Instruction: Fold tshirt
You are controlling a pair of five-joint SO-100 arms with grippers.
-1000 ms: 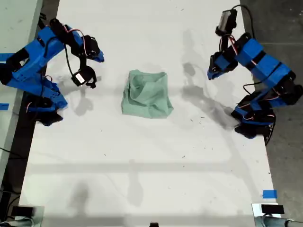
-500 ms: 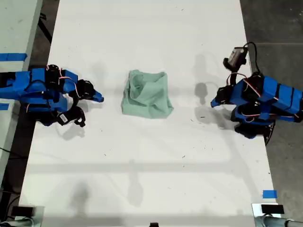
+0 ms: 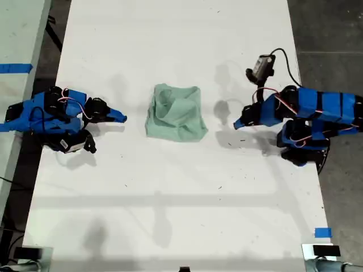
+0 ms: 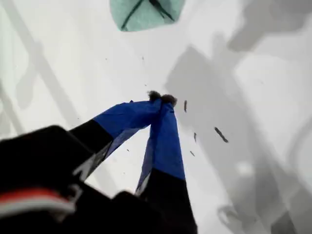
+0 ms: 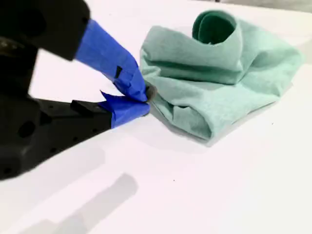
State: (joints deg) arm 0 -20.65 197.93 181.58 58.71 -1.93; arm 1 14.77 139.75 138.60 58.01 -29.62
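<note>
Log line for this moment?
tshirt: crumpled, unheld | my first end effector: shut, empty, away from tshirt | my second end effector: shut, empty, beside tshirt edge

Bright, even overhead light is washing the flat white table surface (image 3: 181,187) in the exterior view, near overexposed. Soft grey multiple shadows are spreading beside each blue arm, fainter streaks lying lower down. Exterior view is staying sharp with no clear edge distortion. In the first wrist view my first gripper (image 4: 161,99) is looking soft, the black housing behind its tips blurring heavily; big diffuse shadows are falling beyond the tips. In the second wrist view my second gripper (image 5: 141,100) is fairly sharp, its black body blurring; the crumpled pale mint-green cloth tshirt (image 5: 219,68) just ahead of the tips is showing clear folds and shading, white glare surrounding it.
</note>
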